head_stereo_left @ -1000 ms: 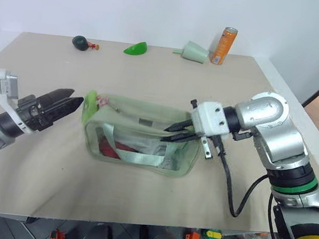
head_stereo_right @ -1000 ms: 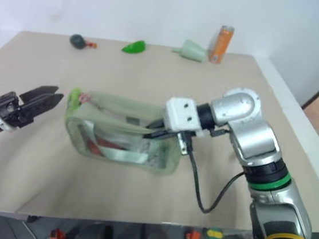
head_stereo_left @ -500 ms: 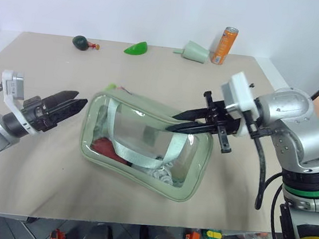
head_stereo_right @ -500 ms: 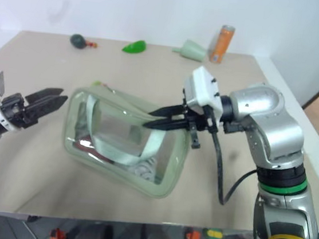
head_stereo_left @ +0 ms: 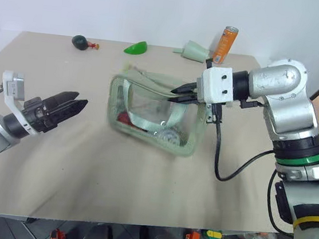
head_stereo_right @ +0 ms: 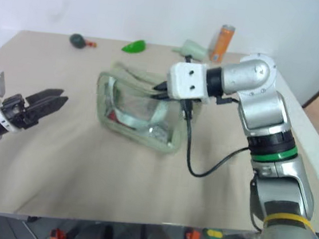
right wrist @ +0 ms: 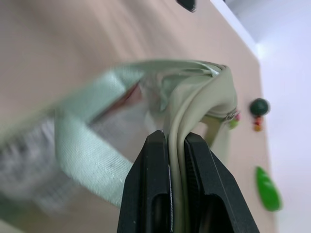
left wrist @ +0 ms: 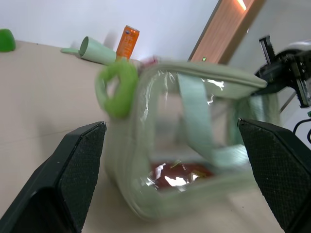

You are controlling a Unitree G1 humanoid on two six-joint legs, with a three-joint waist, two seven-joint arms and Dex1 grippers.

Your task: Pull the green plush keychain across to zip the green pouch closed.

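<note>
My right hand (head_stereo_left: 181, 94) is clamped on the fabric edge of the green pouch (head_stereo_left: 155, 114) at its right end, fingers pinched flat on the folded seam, holding that end up so the pouch tilts with its clear side panel toward me. My left hand (head_stereo_left: 76, 105) hangs over the table (head_stereo_left: 113, 172) with its fingers spread wide and nothing between them, well apart from the pouch and pointing toward it.

What the coming move turns on: the green plush keychain (left wrist: 118, 89) sits at the pouch's upper corner on the end facing my left hand, straight ahead of the open fingers and a little above them in the left wrist view. The zipper line runs from that corner along the top edge toward my right hand, so I judge the pull must go along that axis, toward the clamped end. My left hand is about as near to the keychain as my right.

From the head views I can hardly make out the keychain. The wrist view is blurred, so I cannot tell how far the zipper is open. The link to the slider is too small to read.
</note>
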